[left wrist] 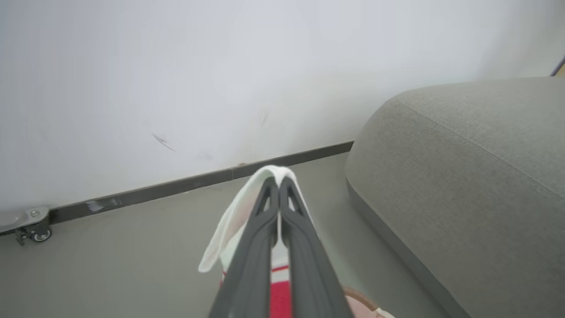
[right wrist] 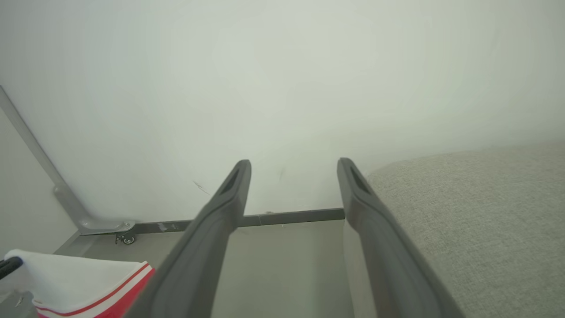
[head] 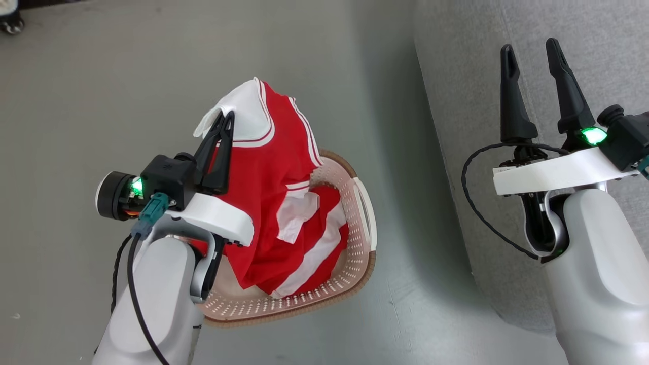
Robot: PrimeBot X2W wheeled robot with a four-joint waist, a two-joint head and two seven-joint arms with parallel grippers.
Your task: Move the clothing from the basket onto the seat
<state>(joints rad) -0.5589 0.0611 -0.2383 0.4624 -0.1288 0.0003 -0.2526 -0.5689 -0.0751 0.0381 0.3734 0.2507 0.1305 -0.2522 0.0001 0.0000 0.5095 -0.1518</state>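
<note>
Grey floor carries the cream perforated plastic basket beside the grey woven sofa seat. The left claw, clenched on red-and-white mesh clothing, holds it above the basket, hem draping inside; the right claw gapes over the seat. Wrist views add a white wall.

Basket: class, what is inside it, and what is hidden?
Red and white clothing lies inside the basket, its top end pinched above the rim by the left claw. The clothing and arm cover the basket's floor.
</note>
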